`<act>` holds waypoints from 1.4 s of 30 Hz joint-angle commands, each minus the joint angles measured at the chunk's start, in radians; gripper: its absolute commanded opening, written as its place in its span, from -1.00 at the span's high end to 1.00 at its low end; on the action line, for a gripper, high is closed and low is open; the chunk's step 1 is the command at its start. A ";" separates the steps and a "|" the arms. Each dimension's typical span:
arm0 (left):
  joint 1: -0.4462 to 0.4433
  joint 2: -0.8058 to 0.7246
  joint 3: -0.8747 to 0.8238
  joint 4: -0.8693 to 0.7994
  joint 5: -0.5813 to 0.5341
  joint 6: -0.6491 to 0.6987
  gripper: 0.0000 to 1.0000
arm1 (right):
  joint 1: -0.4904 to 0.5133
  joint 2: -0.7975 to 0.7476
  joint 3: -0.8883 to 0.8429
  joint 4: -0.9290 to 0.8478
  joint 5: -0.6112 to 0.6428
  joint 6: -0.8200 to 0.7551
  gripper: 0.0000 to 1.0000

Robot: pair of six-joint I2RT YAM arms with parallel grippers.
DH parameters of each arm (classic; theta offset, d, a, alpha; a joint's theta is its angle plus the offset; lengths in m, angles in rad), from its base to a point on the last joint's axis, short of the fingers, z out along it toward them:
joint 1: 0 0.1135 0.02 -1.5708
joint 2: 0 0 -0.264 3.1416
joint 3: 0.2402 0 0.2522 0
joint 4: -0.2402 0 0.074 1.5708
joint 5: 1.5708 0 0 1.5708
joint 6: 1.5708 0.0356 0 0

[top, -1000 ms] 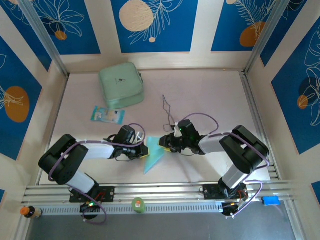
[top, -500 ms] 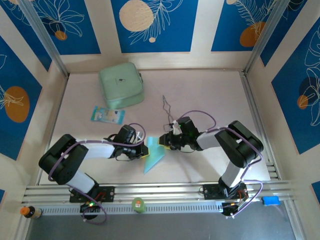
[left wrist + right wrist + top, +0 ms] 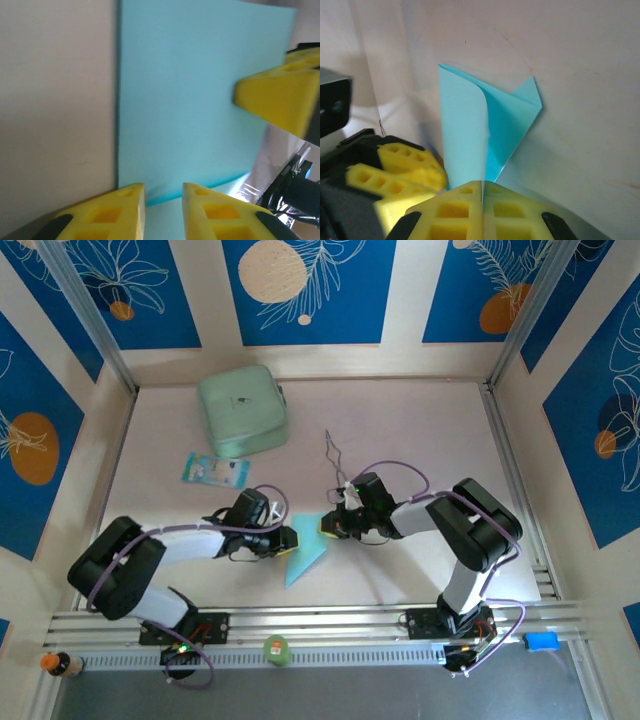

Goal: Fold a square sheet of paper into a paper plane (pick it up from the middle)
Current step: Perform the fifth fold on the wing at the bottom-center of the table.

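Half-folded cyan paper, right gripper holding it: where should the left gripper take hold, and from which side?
Probably the free edge nearest the left gripper, approached level from that side. The cyan paper is a thin, loosely folded sheet, so only an edge can be pinched. The right gripper is shut on the opposite edge, and the left one sits open at its own.

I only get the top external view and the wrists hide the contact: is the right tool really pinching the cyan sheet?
Observer: Yes; the right wrist view shows the right tool with fingers pressed together on an edge of the square sheet of paper.
Operator: And the left?
Observer: The left wrist view shows the left tool with a narrow gap between its fingers.
Operator: Is the sheet flat?
Observer: No; the right wrist view shows one flap curling over a second layer.
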 commanded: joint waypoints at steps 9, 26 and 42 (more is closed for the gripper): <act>-0.067 -0.250 -0.016 -0.183 -0.138 0.195 0.26 | 0.084 -0.173 -0.017 -0.214 0.283 0.323 0.95; -0.524 -0.001 0.225 -0.440 -0.757 0.449 -0.04 | 0.108 -0.197 0.009 -0.261 0.299 0.388 0.96; -0.639 0.112 0.307 -0.527 -0.970 0.474 0.02 | 0.107 -0.228 0.032 -0.273 0.292 0.387 0.96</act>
